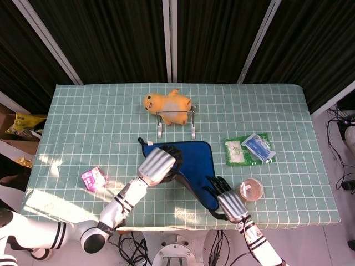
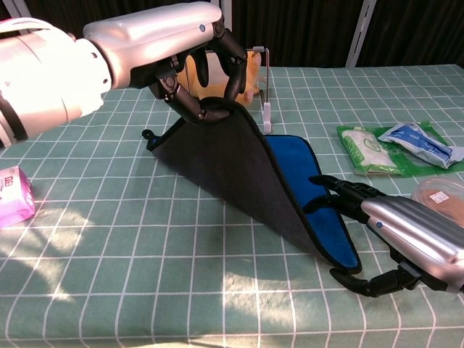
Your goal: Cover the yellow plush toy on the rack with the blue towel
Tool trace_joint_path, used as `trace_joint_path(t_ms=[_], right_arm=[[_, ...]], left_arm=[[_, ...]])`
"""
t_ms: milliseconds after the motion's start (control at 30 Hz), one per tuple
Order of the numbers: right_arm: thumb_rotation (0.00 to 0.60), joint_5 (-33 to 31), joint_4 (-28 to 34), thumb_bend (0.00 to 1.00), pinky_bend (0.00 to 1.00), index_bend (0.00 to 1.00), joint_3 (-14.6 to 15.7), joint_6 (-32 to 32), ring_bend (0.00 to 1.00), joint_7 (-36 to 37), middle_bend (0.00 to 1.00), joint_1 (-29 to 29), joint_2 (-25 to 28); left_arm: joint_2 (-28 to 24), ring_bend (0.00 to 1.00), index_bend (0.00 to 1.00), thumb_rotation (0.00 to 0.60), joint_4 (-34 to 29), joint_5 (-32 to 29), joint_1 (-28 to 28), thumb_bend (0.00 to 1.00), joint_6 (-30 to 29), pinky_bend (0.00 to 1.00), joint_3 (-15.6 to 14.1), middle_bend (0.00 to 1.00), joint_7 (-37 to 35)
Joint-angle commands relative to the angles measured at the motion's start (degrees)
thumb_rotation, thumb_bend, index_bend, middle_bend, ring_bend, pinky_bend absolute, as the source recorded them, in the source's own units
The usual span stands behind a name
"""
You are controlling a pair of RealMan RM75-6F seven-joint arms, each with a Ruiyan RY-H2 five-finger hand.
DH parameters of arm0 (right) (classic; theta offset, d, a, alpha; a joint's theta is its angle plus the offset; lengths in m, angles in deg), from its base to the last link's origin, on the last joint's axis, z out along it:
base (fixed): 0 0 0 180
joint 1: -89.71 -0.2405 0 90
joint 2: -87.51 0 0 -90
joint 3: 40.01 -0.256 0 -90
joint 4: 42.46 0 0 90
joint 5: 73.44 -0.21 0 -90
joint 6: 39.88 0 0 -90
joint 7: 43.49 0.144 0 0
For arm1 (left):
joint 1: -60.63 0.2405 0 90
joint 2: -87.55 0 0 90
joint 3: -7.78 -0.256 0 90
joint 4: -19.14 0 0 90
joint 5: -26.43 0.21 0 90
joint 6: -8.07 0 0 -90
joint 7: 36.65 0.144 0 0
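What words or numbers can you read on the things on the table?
None can be read for sure.
Pink packet: dark marks on its edge, too blurred to read.
Blue and white packet on the green pouch: print too small to read.
Left hand: a small blue dot, no letters.
Blue towel, yellow plush toy and round container: no writing shows.

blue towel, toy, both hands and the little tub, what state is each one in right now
blue towel: one edge lifted, far end on table
yellow plush toy: on rack, uncovered
left hand: grips towel's raised edge
right hand: open, at towel's low end
round tub: upright on table
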Motion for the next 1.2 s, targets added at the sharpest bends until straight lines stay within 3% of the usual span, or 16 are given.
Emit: trace_joint_path(t_ms=[33, 267, 367, 567, 900, 1200], right_arm=[[0.600, 0.22, -1.03, 0.34, 0.00, 0.37, -0.22, -1.06, 0.00, 0.20, 0.00, 0.06, -0.73], [0.600, -0.46, -2.37, 0.40, 0.00, 0.71, -0.86, -2.79, 0.00, 0.87, 0.06, 0.49, -1.74], [0.600, -0.60, -2.66, 0.47, 0.00, 0.81, -1.28, -3.47, 0.00, 1.78, 0.07, 0.43, -1.82], [0.600, -2.31, -1.62, 0.50, 0.00, 0.95, -3.21, -5.16, 0.00, 7.19, 0.12, 0.54, -1.09], [0.600, -7.12, 5.51, 0.58, 0.00, 1.00, -9.54, -0.90, 0.00, 12.98, 0.13, -3.70, 6.15], [0.600, -10.47, 10.33, 0.61, 0.00, 1.00, -16.75, 5.10, 0.00, 11.41, 0.13, -10.84, 11.73]], left_arm=[[-0.14, 0.29, 0.73, 0.600, -0.04, -0.07, -0.09, 0.45, -0.16, 0.40, -0.14, 0.38, -0.10], [-0.50, 0.29, 0.73, 0.600, -0.29, -0.44, -0.35, 0.45, -0.66, 0.40, -0.58, 0.38, -0.68], [-0.69, 0.29, 0.73, 0.600, -0.46, -0.37, -0.25, 0.45, -1.04, 0.40, -0.82, 0.38, -1.16], [-1.98, 0.29, 0.74, 0.600, -0.02, -1.16, 0.69, 0.45, -1.44, 0.40, -1.02, 0.39, -4.27], [-5.45, 0.30, 0.77, 0.600, 0.65, -0.26, 2.55, 0.45, -1.39, 0.40, -1.87, 0.39, -10.21], [-5.81, 0.30, 0.76, 0.600, 1.09, -1.17, 3.08, 0.45, -0.81, 0.40, -0.51, 0.40, -16.45]])
